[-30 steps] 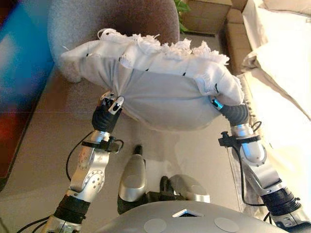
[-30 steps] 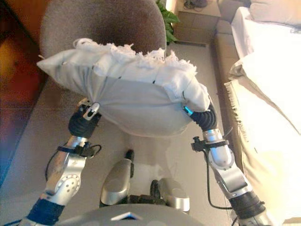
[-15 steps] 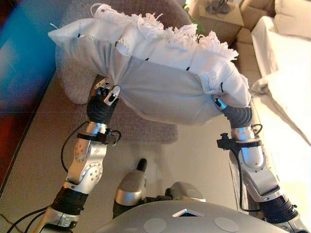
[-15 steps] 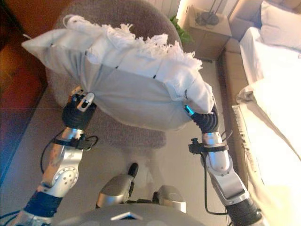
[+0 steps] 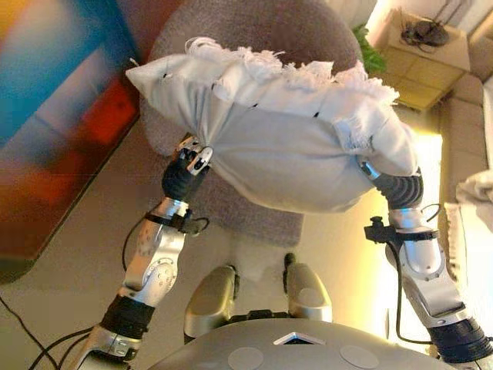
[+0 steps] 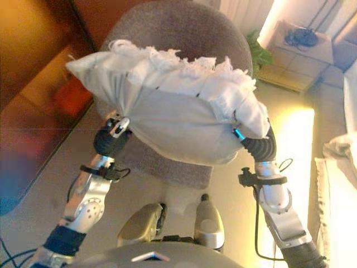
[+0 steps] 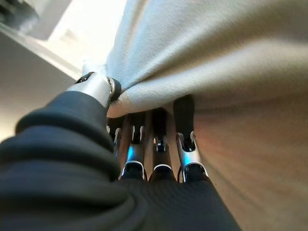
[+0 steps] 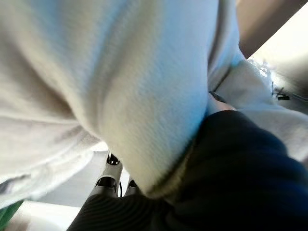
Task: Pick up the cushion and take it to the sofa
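Pinching the white cushion, left robot hand; right robot hand mostly buried, grip unreadable.

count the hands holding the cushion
2. The left hand pinches the cushion at its left underside; the right hand is under its right end, mostly hidden by cloth.

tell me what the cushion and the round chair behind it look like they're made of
Cushion: looks like soft off-white woven cloth, matt, over a loose filling; it bunches into folds where the left hand pinches it, and a frayed fringe runs along its top edge. Chair: seems upholstered in grey-brown napped or bouclé-type fabric; its surface looks fuzzy with no shine, though the exact weave is unclear.
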You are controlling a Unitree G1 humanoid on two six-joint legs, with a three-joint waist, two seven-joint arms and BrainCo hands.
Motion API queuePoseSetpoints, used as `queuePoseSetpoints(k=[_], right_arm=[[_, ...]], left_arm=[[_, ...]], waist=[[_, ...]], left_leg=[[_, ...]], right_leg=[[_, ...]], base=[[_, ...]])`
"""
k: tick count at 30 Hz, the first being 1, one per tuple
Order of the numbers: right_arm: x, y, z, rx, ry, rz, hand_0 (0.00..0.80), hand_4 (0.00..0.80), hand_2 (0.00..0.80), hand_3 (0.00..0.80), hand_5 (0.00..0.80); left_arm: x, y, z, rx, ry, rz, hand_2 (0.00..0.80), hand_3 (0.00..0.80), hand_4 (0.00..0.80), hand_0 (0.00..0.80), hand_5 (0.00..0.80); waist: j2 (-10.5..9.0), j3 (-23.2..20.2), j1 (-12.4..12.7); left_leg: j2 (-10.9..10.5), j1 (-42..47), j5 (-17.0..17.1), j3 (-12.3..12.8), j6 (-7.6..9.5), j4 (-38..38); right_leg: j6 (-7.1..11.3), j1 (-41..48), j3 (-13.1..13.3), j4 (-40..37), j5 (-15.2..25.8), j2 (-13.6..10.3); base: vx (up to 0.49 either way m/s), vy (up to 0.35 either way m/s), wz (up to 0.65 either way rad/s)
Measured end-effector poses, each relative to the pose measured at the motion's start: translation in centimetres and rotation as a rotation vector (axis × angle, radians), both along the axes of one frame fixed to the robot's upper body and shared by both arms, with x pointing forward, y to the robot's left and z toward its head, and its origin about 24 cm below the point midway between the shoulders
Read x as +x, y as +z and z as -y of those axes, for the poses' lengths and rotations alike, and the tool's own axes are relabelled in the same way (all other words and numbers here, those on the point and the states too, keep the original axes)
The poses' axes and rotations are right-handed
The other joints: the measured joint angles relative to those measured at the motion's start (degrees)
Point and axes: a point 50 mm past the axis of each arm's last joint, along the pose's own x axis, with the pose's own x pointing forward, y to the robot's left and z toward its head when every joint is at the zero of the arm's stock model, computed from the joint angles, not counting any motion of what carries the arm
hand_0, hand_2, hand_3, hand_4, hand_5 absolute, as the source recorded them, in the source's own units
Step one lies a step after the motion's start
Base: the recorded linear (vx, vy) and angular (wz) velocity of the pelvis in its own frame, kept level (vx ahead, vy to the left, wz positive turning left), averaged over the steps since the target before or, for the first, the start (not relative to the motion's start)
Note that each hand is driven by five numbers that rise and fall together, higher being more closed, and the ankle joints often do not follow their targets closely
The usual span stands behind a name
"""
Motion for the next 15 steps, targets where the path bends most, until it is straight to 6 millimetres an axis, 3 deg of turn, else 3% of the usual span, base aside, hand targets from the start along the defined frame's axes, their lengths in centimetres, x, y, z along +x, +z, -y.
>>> queuePoseSetpoints(k=[1,2,3,4,5,6,7,9,10,11,12,14,15], right_arm=[[0.3,-0.2,0.1,-0.009,0.016,-0.023,0.800,0.800,0.800,0.800,0.800],[0.2,-0.5,0.2,-0.013,0.029,-0.039,0.800,0.800,0.800,0.800,0.800],[0.2,-0.4,0.2,-0.023,0.038,-0.038,0.800,0.800,0.800,0.800,0.800],[0.3,-0.3,0.3,-0.025,0.040,-0.035,0.800,0.800,0.800,0.800,0.800],[0.5,-0.3,0.3,-0.015,0.032,-0.038,0.800,0.800,0.800,0.800,0.800],[0.5,-0.3,0.4,-0.003,0.013,-0.038,0.800,0.800,0.800,0.800,0.800],[0.7,-0.2,0.5,0.007,0.000,-0.030,0.800,0.800,0.800,0.800,0.800],[0.7,-0.4,0.3,0.032,-0.023,-0.033,0.800,0.800,0.800,0.800,0.800],[0.7,-0.7,0.3,0.038,-0.030,-0.045,0.800,0.800,0.800,0.800,0.800],[0.6,-1.1,0.2,0.046,-0.038,-0.062,0.800,0.800,0.800,0.800,0.800],[0.5,-1.8,-0.2,0.066,-0.042,-0.088,0.800,0.800,0.800,0.800,0.800],[0.6,-2.7,-1.5,0.111,-0.020,-0.120,0.800,0.800,0.800,0.800,0.800],[0.8,-2.9,-2.0,0.118,-0.006,-0.126,0.800,0.800,0.800,0.800,0.800]], left_arm=[[-0.4,-0.4,0.1,-0.011,0.008,-0.021,0.800,0.800,0.800,0.800,0.800],[-0.5,-0.5,0.3,-0.015,0.011,-0.025,0.800,0.800,0.800,0.800,0.800],[-0.4,-0.2,0.4,-0.024,0.018,-0.014,0.800,0.800,0.800,0.800,0.800],[-0.1,-0.1,0.7,-0.038,0.027,-0.016,0.800,0.800,0.800,0.800,0.800],[0.0,-0.2,1.0,-0.047,0.032,-0.026,0.800,0.800,0.800,0.800,0.800],[0.0,-0.2,1.2,-0.044,0.026,-0.030,0.800,0.800,0.800,0.800,0.800],[0.0,-0.3,1.2,-0.041,0.024,-0.032,0.800,0.800,0.800,0.800,0.800],[-0.1,-0.5,1.2,-0.037,0.015,-0.035,0.800,0.800,0.800,0.800,0.800],[-0.3,-0.7,1.2,-0.034,0.015,-0.043,0.800,0.800,0.800,0.800,0.800],[-0.5,-0.9,1.1,-0.025,0.013,-0.046,0.800,0.800,0.800,0.800,0.800],[-0.5,-1.0,0.9,-0.008,0.013,-0.049,0.800,0.800,0.800,0.800,0.800],[-0.3,-0.6,-0.5,0.046,0.037,-0.037,0.800,0.800,0.800,0.800,0.800],[-0.1,-0.2,-1.5,0.082,0.057,-0.027,0.800,0.800,0.800,0.800,0.800]], waist=[[1.19,-0.8,0.4],[1.67,-2.1,-0.1],[0.96,-2.4,-0.7],[0.33,-2.3,-0.1],[-1.00,-2.0,1.1],[-1.92,-2.0,1.9],[-2.21,-2.1,2.5],[-1.78,-2.3,3.6],[-1.25,-2.6,4.9],[-1.07,-2.6,5.6],[-2.22,-2.9,7.0],[-5.33,-4.0,8.3],[-5.65,-3.9,8.3]], left_leg=[[3.4,2.0,-0.2,2.2,-1.72,5.0],[5.0,3.3,-0.8,2.9,-3.15,3.3],[4.7,2.7,0.4,3.5,-4.62,3.6],[3.7,0.2,3.2,3.1,-7.20,5.5],[2.9,-1.6,3.9,3.5,-6.86,5.1],[2.9,-2.0,3.3,3.9,-5.71,-1.4],[4.3,-1.9,4.3,3.8,-4.37,-10.0],[8.7,-0.8,8.3,3.9,-3.46,-24.9],[10.4,-0.2,10.8,3.3,-3.98,-29.7],[11.2,0.9,16.6,3.6,-6.25,-31.6],[10.3,1.3,19.3,3.7,-7.91,-31.7],[7.8,1.3,19.5,5.7,-6.54,-32.8],[6.7,1.6,18.9,6.6,-5.79,-32.4]], right_leg=[[-0.71,2.2,-1.4,-0.6,-0.1,1.7],[-0.88,3.5,-2.8,-1.2,-0.7,2.2],[-0.63,3.9,-2.2,-1.7,-0.9,1.9],[-0.49,4.6,-2.6,-3.6,-0.2,1.0],[-0.44,5.9,-3.2,-6.4,1.1,-0.6],[-0.31,7.3,-4.4,-9.0,2.0,-1.8],[-0.09,8.3,-5.8,-10.6,2.4,-2.3],[0.64,10.2,-8.5,-13.5,3.0,-2.3],[1.46,11.3,-8.8,-14.6,3.2,-1.8],[2.59,12.4,-8.5,-15.7,3.1,-1.7],[3.31,13.0,-7.3,-17.2,3.0,-2.7],[3.74,12.8,-6.2,-18.5,3.4,-5.5],[3.90,12.5,-6.4,-17.8,3.8,-6.4]], base=[[0.405,-0.139,0.55],[0.391,-0.173,0.70],[0.369,-0.190,0.91],[0.346,-0.185,0.64],[0.352,-0.130,0.54],[0.384,-0.043,0.56],[0.397,0.024,0.63],[0.331,0.069,0.47],[0.254,0.146,0.21],[0.241,0.217,0.01],[0.235,0.256,-0.09],[0.270,0.265,-0.10],[0.162,0.142,-0.14]])
